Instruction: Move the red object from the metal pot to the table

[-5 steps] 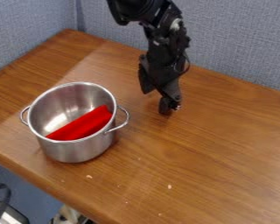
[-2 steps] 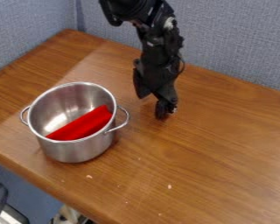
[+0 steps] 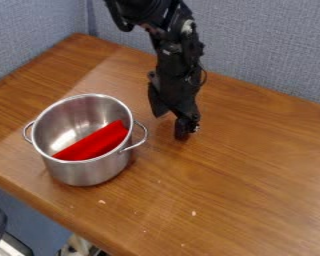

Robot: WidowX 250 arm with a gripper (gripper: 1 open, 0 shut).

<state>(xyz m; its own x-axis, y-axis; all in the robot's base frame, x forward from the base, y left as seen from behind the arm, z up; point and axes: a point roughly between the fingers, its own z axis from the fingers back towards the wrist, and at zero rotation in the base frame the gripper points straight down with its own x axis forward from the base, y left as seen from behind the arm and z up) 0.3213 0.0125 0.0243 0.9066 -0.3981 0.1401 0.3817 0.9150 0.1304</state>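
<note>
The red object (image 3: 95,143) lies flat inside the metal pot (image 3: 83,167), leaning against its right inner wall. The pot stands on the front left part of the brown wooden table (image 3: 243,190). My gripper (image 3: 176,124) hangs from the black arm to the right of and behind the pot, a hand's width away from its rim and just above the tabletop. Its fingers point down and stand open, with nothing between them.
A grey-blue fabric wall (image 3: 270,35) runs behind the table. The table's rounded front edge (image 3: 43,215) passes close under the pot, with floor and cables showing below at the bottom left.
The arm has shifted slightly left and toward the pot. The pot and the red object have not moved.
</note>
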